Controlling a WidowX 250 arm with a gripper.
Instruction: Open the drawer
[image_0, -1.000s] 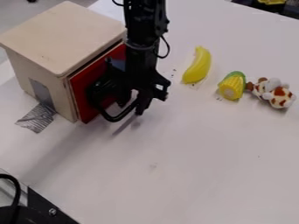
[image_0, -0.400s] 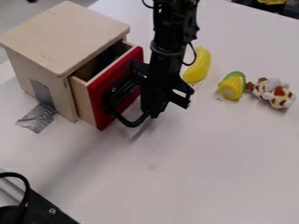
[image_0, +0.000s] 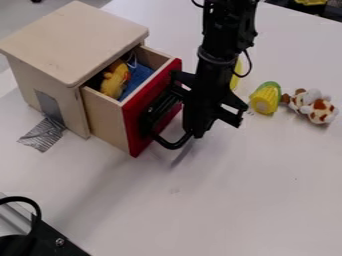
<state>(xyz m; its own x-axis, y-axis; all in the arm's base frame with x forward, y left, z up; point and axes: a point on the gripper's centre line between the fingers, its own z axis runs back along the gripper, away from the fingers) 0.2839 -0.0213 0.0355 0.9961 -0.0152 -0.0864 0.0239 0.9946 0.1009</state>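
Note:
The black gripper (image_0: 195, 131) hangs in front of the drawer's red front, its lower end at the black curved handle (image_0: 175, 143). The drawer (image_0: 107, 114) stands well out of the pale wooden cabinet (image_0: 80, 37). Inside it lie a yellow-orange toy (image_0: 116, 79) and a blue cloth-like item (image_0: 138, 79). Part of the handle and of the red front (image_0: 137, 131) is hidden behind the gripper.
To the right of the arm are a yellow banana (image_0: 236, 74), a toy corn (image_0: 266, 98) and a brown-and-white plush toy (image_0: 312, 105). Silver tape (image_0: 43, 135) holds the cabinet's left side to the table. Black equipment (image_0: 50, 235) occupies the lower left corner.
The gripper has moved right and slightly down the view. The drawer has come out with it, from nearly closed to well extended, uncovering the toys inside. The arm now covers part of the banana.

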